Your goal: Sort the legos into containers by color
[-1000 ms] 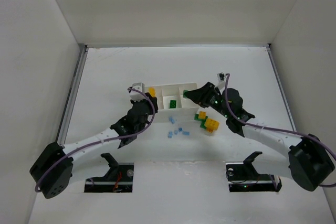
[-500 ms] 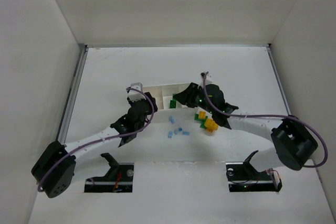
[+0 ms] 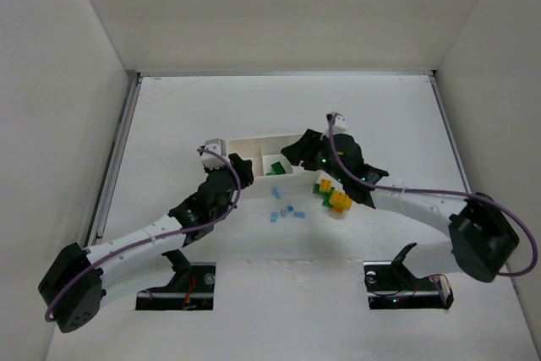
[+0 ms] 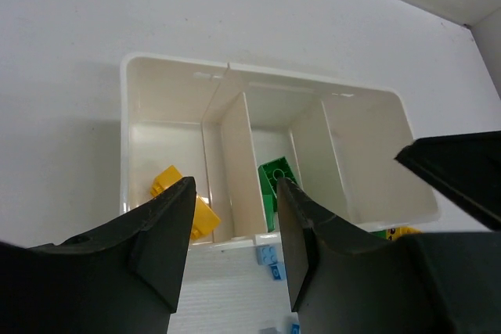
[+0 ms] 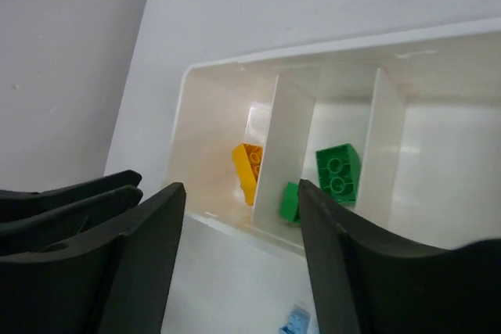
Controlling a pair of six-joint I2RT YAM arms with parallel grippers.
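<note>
The white tray (image 3: 254, 139) has three compartments in a row. In the left wrist view a yellow-orange brick (image 4: 184, 201) lies in the tray's (image 4: 174, 64) left compartment and a green brick (image 4: 275, 177) in the middle one; the right one looks empty. The right wrist view shows the yellow brick (image 5: 249, 168) and two green bricks (image 5: 338, 171). Light blue bricks (image 3: 283, 209) lie on the table in front of the tray. My left gripper (image 3: 239, 164) (image 4: 236, 193) is open and empty at the tray's left front. My right gripper (image 3: 292, 150) (image 5: 241, 193) is open and empty over its right end.
A cluster of yellow and green bricks (image 3: 334, 196) lies on the table right of the blue ones, under my right arm. The right gripper's finger (image 4: 462, 170) juts into the left wrist view. White walls enclose the table on three sides.
My right gripper swung left over the tray. A second green brick now shows in the middle compartment. My left arm drew back a little, its gripper staying at the tray's left end.
</note>
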